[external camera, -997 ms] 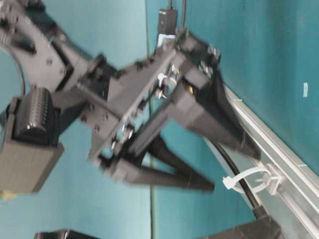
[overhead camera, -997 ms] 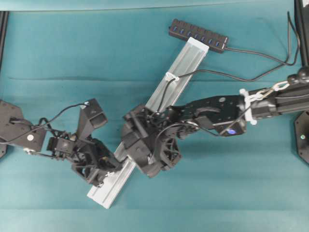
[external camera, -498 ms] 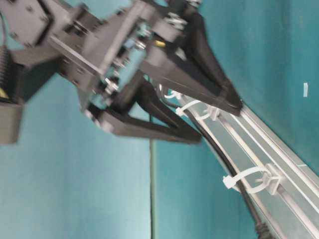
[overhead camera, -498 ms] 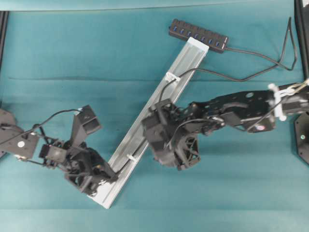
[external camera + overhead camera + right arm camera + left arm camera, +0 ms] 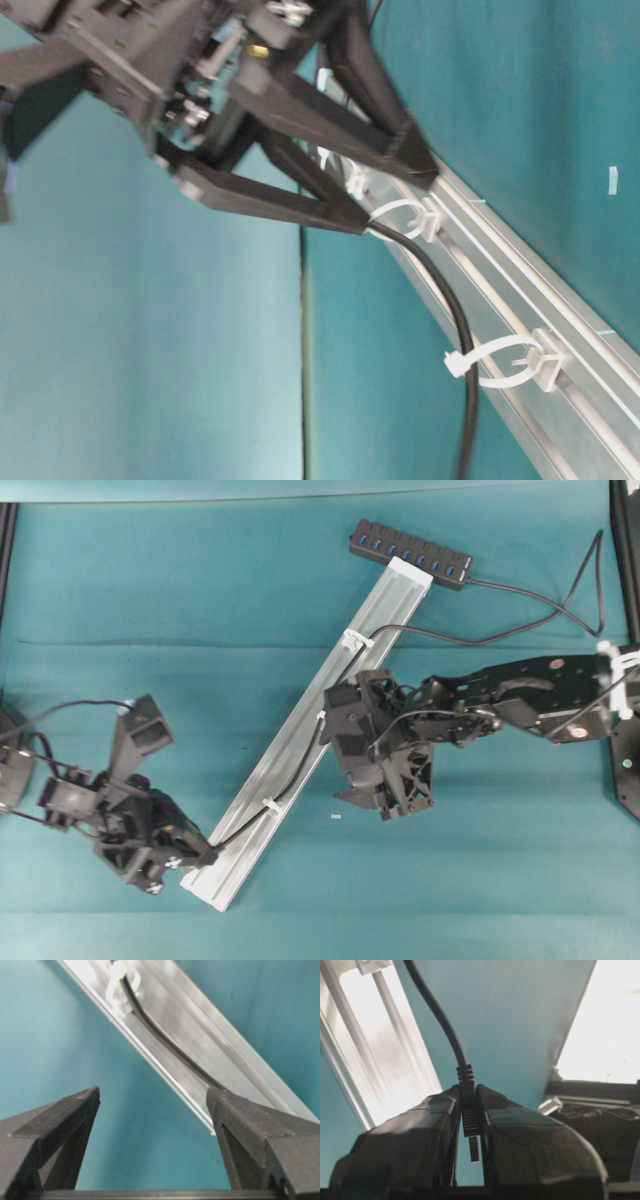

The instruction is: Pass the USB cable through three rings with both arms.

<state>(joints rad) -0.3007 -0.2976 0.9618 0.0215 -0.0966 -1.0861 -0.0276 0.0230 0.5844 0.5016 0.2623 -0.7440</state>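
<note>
Teal cloth is seen covering the table (image 5: 120, 570), on which a long silver aluminium rail (image 5: 300, 740) is laid diagonally from the lower left of the overhead frame toward the upper middle. At its upper end a black multi-port hub with blue sockets (image 5: 410, 553) is placed. Three small white translucent plastic ring clips are fixed along the rail: one near the top (image 5: 352, 639), one at the middle (image 5: 322, 716) and one lower down (image 5: 271, 807). The thin black USB cable (image 5: 300, 775) is run along the rail and through the clips, and it leaves the rail at the lower left. Its plug (image 5: 468, 1115) is pinched between the nearly closed jaws of the left gripper (image 5: 205, 856), beside the rail's lower end. The right gripper (image 5: 375, 790) is held right of the rail's middle, its jaws spread wide and nothing is held between them
</note>
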